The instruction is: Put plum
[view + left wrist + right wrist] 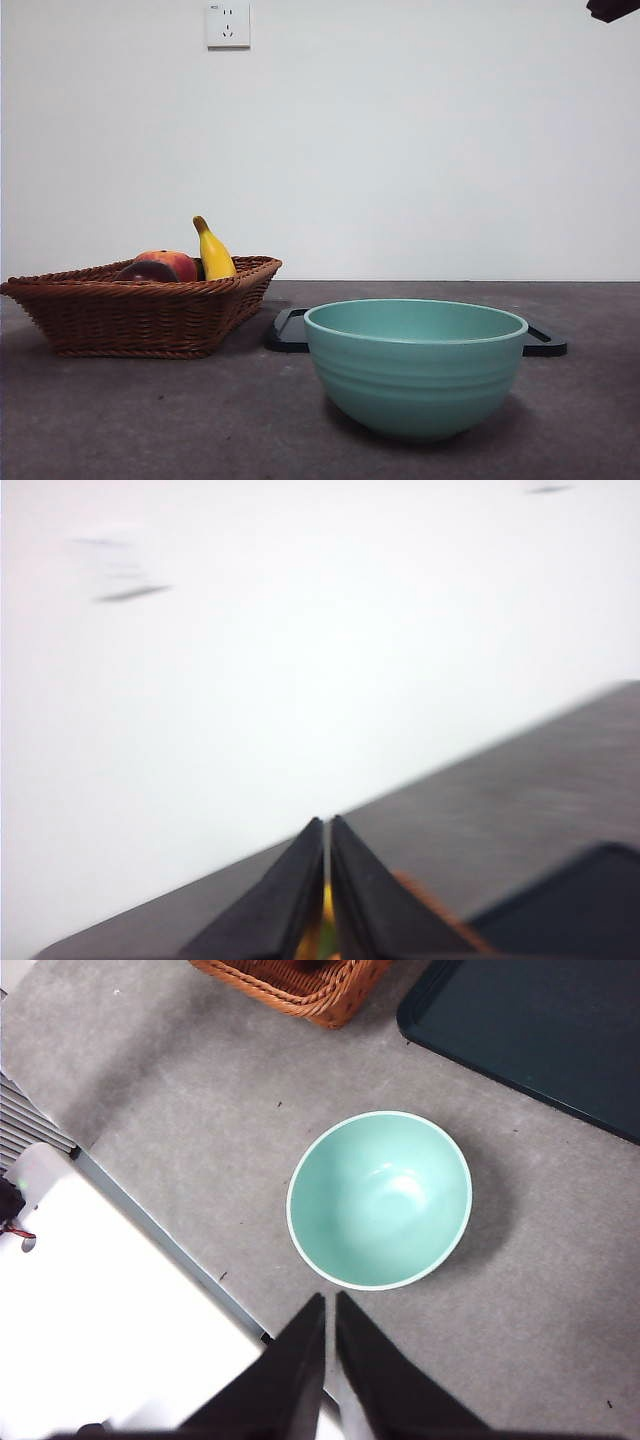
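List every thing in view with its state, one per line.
Bowl: upright, empty.
Basket: upright, holding fruit.
Plum: in the basket, mostly hidden.
Banana: in the basket, tip up.
Tray: flat, bare where visible.
Left gripper: shut, raised.
Right gripper: shut, above the table.

we see only the dark top of the plum (146, 272) over the basket (140, 318) rim. the bowl (415, 368) hides the middle of the black tray (545, 345). the left wrist view is all blurry, with its tray (570, 905) cut off.
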{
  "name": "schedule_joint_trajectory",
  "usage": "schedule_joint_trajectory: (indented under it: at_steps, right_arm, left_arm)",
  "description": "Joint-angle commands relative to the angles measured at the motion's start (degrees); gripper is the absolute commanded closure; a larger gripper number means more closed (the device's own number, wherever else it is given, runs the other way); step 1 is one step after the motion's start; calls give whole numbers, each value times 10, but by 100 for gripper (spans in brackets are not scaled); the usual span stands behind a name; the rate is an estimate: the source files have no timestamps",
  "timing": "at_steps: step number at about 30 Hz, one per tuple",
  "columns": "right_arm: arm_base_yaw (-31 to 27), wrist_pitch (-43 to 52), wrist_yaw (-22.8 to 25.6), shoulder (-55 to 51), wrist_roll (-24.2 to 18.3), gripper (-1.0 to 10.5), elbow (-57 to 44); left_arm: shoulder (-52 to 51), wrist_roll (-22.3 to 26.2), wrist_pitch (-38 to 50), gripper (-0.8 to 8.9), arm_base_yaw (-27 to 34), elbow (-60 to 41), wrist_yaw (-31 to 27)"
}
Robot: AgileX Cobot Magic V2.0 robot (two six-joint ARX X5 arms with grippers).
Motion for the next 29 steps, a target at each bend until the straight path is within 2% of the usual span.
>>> schedule_joint_trajectory:
  at_steps: [1,5,14,21,29]
  right_arm:
    - [4,6,0,2,-5,941,9]
    - [4,6,1,2,-5,941,9]
    - [4,6,0,2,-5,941,9]
    - [4,6,0,2,-5,941,9]
    - [4,6,0,2,-5,941,9]
  left_arm:
    - [-32,3,14,804,16,-54,-69]
    - [-83,-15,19,804,36,-130,-111]
    - [-187,-72,26,804,51,-280,-128]
    - [-225,-108,12,804,52,-337,-129]
    - [-225,-113,11,804,52,-369,-129]
